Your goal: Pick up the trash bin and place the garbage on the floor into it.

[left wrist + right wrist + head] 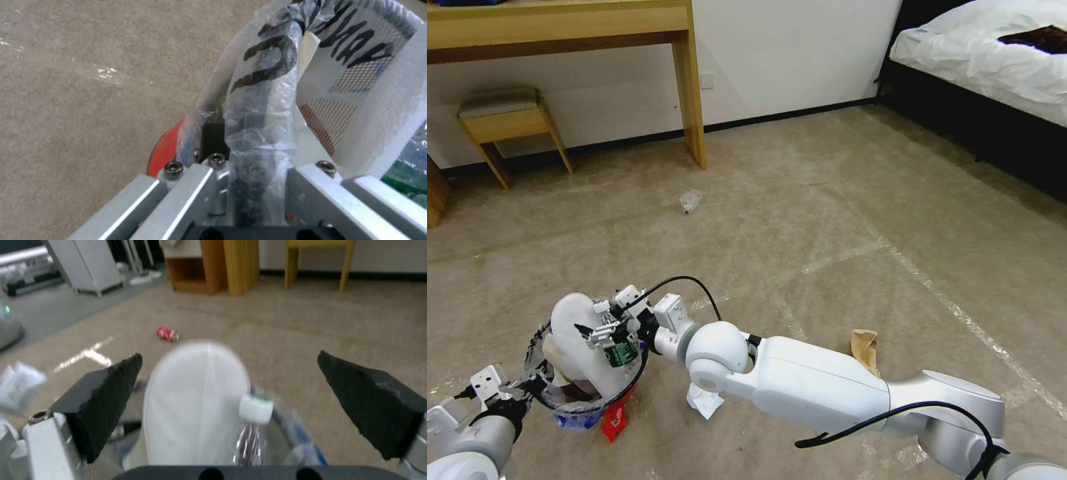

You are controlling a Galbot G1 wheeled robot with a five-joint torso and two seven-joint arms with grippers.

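The trash bin (584,393) hangs by its rim from the left gripper (527,387), jaws clamped on it; right gripper (602,333), jaws wide, hovers directly above, a bottle (620,353) beneath them.

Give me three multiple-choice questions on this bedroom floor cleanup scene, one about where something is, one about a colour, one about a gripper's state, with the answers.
1. Where is the white slipper sole?
A. under the bed
B. standing in the trash bin
C. on the stool

2. What colour is the wrapper lying by the bin's base?
A. red
B. green
C. black

3. How is the right gripper?
A. shut on paper
B. shut on cardboard
C. open above the bin

Answers: 1 B, the sole rises out of the bin's mouth. 2 A, it shows red in the head view. 3 C, its black pads stand wide apart in the right wrist view.
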